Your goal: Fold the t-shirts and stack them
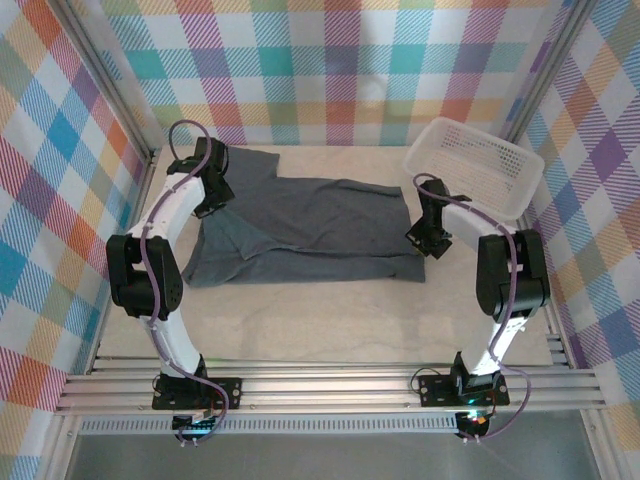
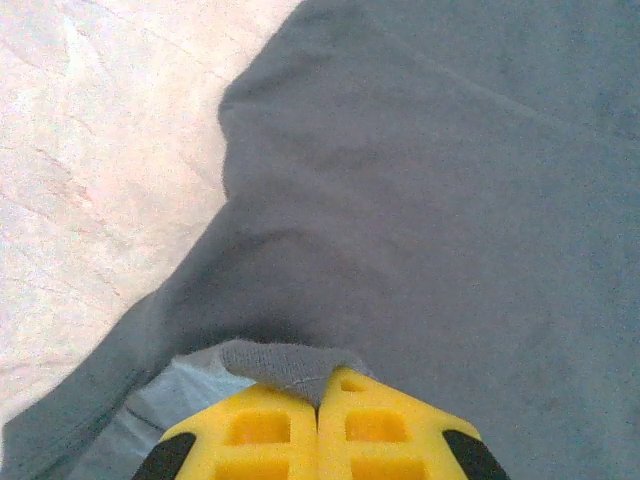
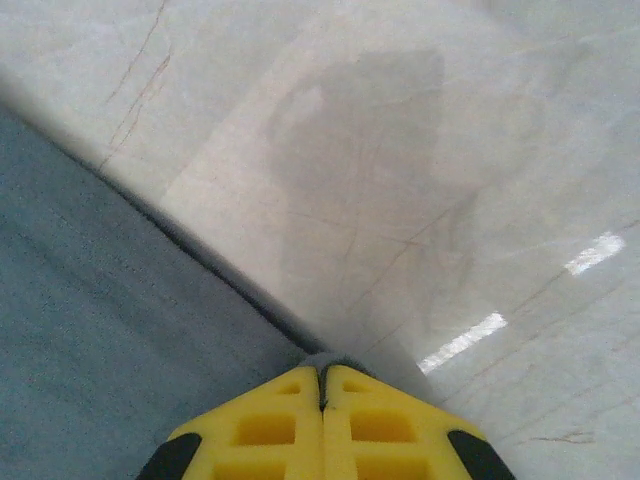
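**Pinching the t-shirt at both ends**

Catching the dark grey t-shirt lying spread across the middle of the bench, reaching from one arm over to the other. Seeing the left fingers pressed tight together, nipping a small raised fold of the grey cloth, with fabric fanning away ahead and bare bench showing off to the left. Over on the other side, finding the right fingers squeezed together too, biting the very edge of the shirt, with the hem running away on a diagonal and pale bench opening out to the right. Spotting the white perforated basket sitting in the far right corner, just beyond the right arm and near the shirt's far right corner.
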Robot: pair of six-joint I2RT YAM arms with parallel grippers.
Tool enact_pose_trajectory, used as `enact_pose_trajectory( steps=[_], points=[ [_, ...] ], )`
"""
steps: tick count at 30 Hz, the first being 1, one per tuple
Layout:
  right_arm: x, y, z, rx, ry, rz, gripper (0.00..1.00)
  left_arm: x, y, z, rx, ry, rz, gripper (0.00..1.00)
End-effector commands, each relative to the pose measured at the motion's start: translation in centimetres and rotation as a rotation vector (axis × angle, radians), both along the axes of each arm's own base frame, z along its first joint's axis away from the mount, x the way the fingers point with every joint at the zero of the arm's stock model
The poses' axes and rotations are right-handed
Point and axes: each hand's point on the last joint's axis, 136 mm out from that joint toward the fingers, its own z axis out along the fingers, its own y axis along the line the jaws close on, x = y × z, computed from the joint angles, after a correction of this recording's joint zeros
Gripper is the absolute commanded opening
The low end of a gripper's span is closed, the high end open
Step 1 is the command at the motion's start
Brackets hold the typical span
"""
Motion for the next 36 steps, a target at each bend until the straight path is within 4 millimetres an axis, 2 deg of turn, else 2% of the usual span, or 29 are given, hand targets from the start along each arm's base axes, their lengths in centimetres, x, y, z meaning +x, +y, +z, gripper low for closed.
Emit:
enact_pose_trajectory(
  steps=[1,7,10,15,22,28,33,34,35,36],
  points=[
    [-0.5,-1.4,1.6,-0.026,-0.04,-0.048,0.0,-1.7,2.4,2.9,0.052,-0.036,0.08,0.0],
    [-0.6,-1.1,3.6,0.005,-0.091,-0.046,0.0,-3.0,2.5,5.5,0.022,-0.11,0.1,0.0],
    [-0.3,-0.8,4.1,0.021,-0.1,-0.034,0.0,-3.1,2.9,6.1,0.031,-0.121,0.112,0.0],
    [0.7,0.5,3.0,0.076,-0.071,0.003,0.0,-2.7,3.4,4.3,0.032,-0.066,0.116,0.0],
    [2.6,0.7,1.8,0.066,-0.068,0.032,0.0,-1.5,4.3,1.8,0.037,-0.01,0.122,0.0],
    [4.2,0.7,1.1,0.04,-0.056,0.051,0.0,0.5,4.5,0.7,0.044,0.011,0.102,0.0],
    [5.1,0.7,0.7,0.035,-0.054,0.063,0.0,1.2,4.7,-0.4,0.032,0.04,0.098,0.0],
    [5.2,0.8,0.6,0.036,-0.057,0.07,0.04,1.4,4.4,-0.9,0.008,0.047,0.089,0.0],
    [5.4,0.9,0.6,0.036,-0.061,0.077,0.12,1.6,4.1,-1.1,-0.019,0.05,0.075,0.04],
    [5.5,0.8,0.6,0.03,-0.064,0.085,0.23,1.7,3.8,-1.2,-0.036,0.059,0.063,0.25]
  ],
)
